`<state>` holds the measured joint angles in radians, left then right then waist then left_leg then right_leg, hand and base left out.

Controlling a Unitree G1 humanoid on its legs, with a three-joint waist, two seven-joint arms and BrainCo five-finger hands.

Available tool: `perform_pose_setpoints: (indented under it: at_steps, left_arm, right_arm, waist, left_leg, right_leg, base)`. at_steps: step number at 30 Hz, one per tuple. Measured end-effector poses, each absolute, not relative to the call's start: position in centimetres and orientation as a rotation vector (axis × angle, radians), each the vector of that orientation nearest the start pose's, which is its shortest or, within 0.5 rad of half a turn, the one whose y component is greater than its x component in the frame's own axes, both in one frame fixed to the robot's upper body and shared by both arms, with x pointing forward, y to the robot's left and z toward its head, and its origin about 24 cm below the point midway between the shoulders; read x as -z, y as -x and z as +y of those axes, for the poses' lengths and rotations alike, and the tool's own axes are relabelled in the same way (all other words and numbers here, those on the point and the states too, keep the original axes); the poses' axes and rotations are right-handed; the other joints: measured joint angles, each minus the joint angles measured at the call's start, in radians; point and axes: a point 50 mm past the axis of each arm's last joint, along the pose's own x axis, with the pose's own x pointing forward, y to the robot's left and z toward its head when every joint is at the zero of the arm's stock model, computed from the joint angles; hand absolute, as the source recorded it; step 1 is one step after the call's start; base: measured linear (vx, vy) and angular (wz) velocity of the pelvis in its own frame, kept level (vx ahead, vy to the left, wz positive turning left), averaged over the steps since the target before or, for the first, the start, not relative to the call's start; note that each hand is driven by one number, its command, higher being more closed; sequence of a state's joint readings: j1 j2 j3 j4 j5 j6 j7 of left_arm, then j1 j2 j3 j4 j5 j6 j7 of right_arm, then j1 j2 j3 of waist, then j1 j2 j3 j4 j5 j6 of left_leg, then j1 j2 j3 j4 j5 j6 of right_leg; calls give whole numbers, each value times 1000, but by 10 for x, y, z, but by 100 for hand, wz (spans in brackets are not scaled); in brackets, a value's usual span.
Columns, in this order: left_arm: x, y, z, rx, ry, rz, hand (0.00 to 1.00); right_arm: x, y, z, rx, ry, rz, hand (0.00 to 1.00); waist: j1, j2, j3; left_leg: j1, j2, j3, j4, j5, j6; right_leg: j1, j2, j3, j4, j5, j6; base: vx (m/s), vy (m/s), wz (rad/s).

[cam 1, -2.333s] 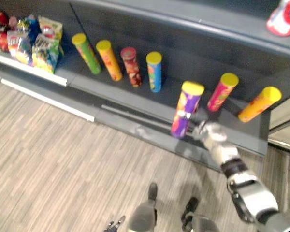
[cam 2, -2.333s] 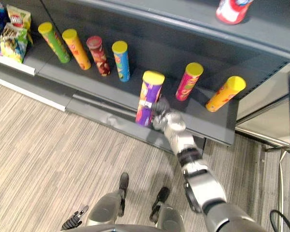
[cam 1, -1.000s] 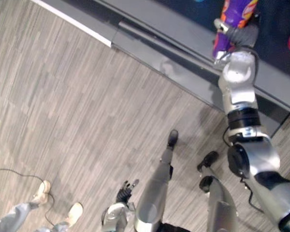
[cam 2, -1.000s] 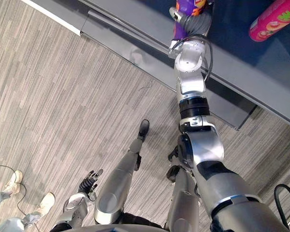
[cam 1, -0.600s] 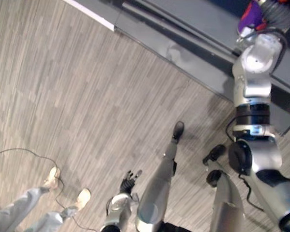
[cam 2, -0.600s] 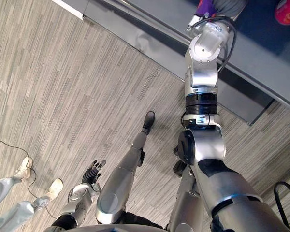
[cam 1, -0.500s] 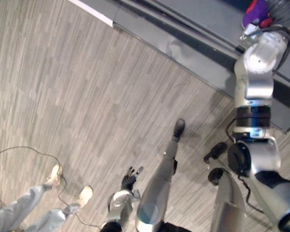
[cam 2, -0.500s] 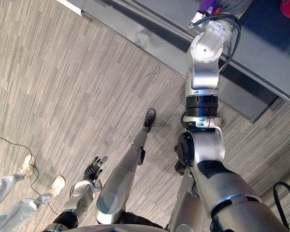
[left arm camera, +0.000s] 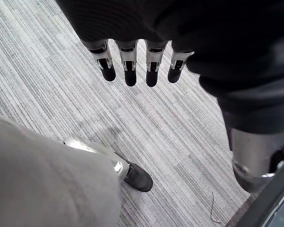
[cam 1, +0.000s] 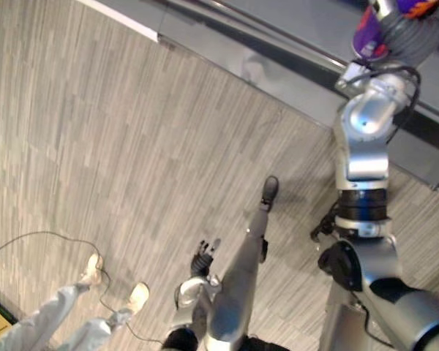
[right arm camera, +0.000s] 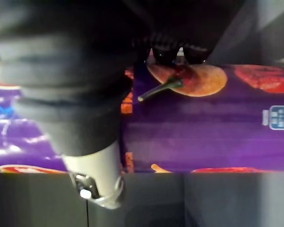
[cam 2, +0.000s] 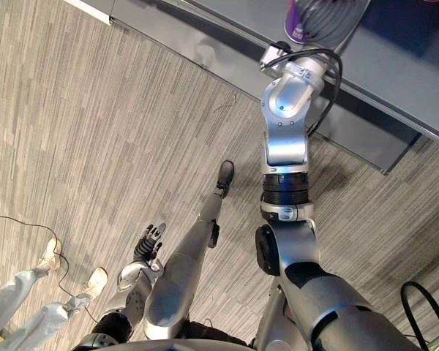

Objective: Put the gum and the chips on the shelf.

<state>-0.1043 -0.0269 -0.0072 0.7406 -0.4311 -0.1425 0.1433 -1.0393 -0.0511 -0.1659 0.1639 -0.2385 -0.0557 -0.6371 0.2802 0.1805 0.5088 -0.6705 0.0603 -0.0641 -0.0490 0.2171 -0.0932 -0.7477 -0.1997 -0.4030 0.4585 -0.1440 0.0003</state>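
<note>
Right hand (right arm camera: 92,165) clamped round the purple can (right arm camera: 217,123) by the near edge of the shelf (cam 2: 227,51); could topple it off if let go tilted. Left hand (left arm camera: 129,64) spread, idle.

Glossy purple chips can (right arm camera: 203,118), smooth grey shelf (cam 2: 205,35) (faint sheen), matt streaked wood-look floor (cam 1: 95,131)

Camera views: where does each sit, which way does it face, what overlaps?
Left eye view: head, facing down at floor and shelf; left hand low, right hand on the purple chips can.
Right eye view: beside it, same scene, a person's legs lower left.
Left wrist view: that wrist, past open fingers to the floor.
Right wrist view: that wrist, close on the gripped can.
Shared: the can, in both eye views and the right wrist view.
</note>
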Motion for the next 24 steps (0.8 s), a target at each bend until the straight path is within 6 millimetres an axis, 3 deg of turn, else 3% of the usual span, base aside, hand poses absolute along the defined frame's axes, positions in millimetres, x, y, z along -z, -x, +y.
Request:
perform_pose_setpoints:
  at_steps: [10,21,24]
  left_arm:
    - [86,-225,146,-287,397,530,0]
    - [86,-225,147,-290,398,529,0]
    - [88,-224,146,-290,397,537,0]
  right_arm:
    - [-315,-334,-131,548,-90,-885,100]
    - [-318,-333,-133,554,-81,-893,100]
    - [-323,-332,-138,567,-65,-916,100]
  waist:
    - [-24,-5,-4]
    - [-29,-6,-4]
    - [-28,-8,-36]
  left_leg:
    - [11,0,6,-1,-2,-2]
    - [6,0,7,-4,-1,-2]
    - [-37,0,8,-4,5,-3]
  right_leg:
    - [18,-5,-11,1,0,0]
    - [16,-7,-17,1,-1,1]
    - [-26,-13,-24,15,-4,1]
  base:
    - [1,-19,3]
    - [1,-25,1]
    - [-6,-26,7]
